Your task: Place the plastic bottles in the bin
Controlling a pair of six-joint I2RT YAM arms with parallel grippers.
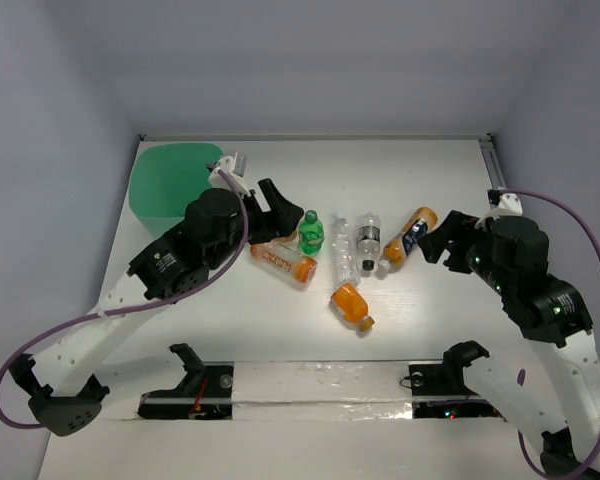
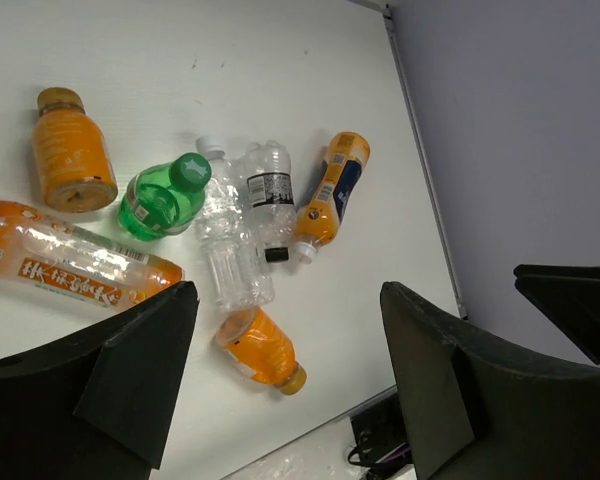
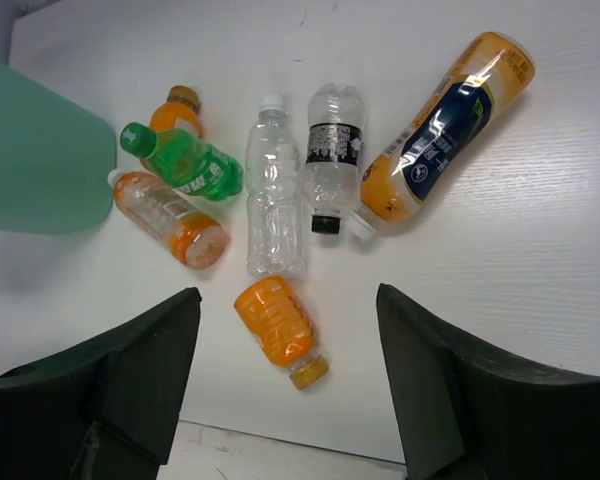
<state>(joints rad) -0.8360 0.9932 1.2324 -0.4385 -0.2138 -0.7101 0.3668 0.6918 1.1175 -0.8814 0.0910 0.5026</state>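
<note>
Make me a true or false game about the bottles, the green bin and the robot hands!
1. The green bottle is inside the bin. False: it is on the table, outside the bin.
2. The left gripper and the right gripper are both open and empty. True.
3. The bin sits at the table's right side. False: it is at the far left corner.
4. The blue-labelled bottle has an orange wrapper. True.
5. The dark-banded clear bottle has a white cap. False: its cap is black.
</note>
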